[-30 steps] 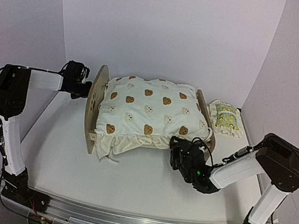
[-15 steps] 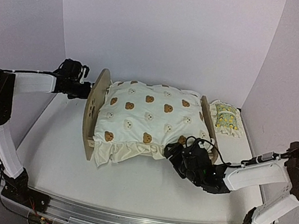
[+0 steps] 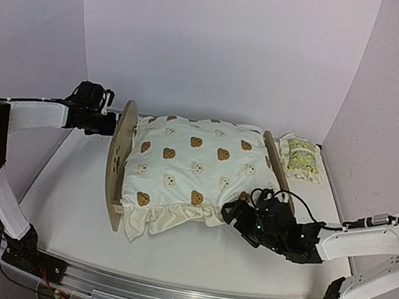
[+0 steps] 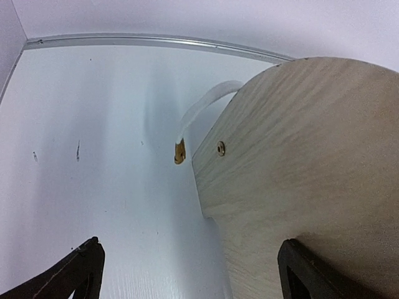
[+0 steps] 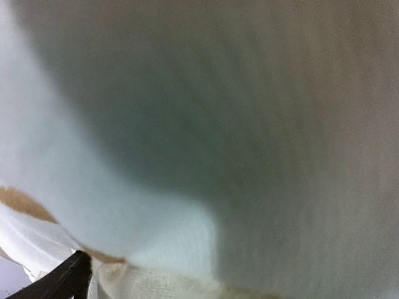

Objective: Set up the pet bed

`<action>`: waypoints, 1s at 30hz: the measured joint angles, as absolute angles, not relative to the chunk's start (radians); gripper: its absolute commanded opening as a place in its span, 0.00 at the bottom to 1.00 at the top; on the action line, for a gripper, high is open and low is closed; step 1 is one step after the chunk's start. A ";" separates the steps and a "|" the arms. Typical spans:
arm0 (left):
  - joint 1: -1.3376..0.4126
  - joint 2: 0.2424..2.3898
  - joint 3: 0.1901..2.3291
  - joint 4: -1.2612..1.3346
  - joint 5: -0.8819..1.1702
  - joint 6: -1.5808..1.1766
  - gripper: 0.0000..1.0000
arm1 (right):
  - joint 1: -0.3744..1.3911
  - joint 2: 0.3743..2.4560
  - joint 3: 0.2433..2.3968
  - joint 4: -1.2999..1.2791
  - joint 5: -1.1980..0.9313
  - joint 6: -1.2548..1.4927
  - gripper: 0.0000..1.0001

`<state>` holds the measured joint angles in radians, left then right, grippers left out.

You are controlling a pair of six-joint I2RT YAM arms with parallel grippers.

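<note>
Pet bed [image 3: 117,153] sits mid-table, end boards at its 9 and 3 o'clock. Bear-print cushion [image 3: 197,164] lies on it, frill spilling over the near side at 6–7 o'clock. Lemon pillow [image 3: 301,156] lies just outside the frame at 2 o'clock.

Left gripper [image 3: 105,121] hangs at 9–10 o'clock beside the end board, fingers spread, holding nothing. Right gripper [image 3: 236,212] is at the cushion's 5 o'clock corner; fingers spread.

Step looks like seating the cushion. Prob. best to back off w/o dragging the frill or nudging the frame.

Top view gives the layout. Only left wrist shows a screw [image 4: 221,147] and white strap [image 4: 209,99] by the board. Right wrist is blurred fabric plus one fingertip [image 5: 75,277].
</note>
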<state>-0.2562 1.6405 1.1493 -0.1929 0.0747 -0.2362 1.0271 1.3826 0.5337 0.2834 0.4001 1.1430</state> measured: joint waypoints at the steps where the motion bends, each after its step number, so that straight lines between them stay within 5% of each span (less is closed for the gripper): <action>1: -0.256 1.640 1.144 -0.193 0.072 -0.237 0.99 | 1.030 1.372 0.507 0.320 0.403 1.131 0.98; 19: -0.257 1.611 1.057 -0.138 0.121 -0.290 1.00 | 1.092 1.502 0.129 1.144 0.370 1.067 0.98; 24: -0.261 1.540 1.038 -0.146 0.121 -0.292 1.00 | 1.109 1.420 0.212 0.998 0.270 1.047 0.98; 30: -0.270 1.441 1.038 -0.164 0.111 -0.295 1.00 | 1.275 1.233 0.502 0.467 0.305 0.928 0.98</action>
<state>-0.2700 1.4411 1.0382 -0.1639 0.1112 -0.2950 1.2755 1.2328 0.5018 0.4670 0.3051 0.9282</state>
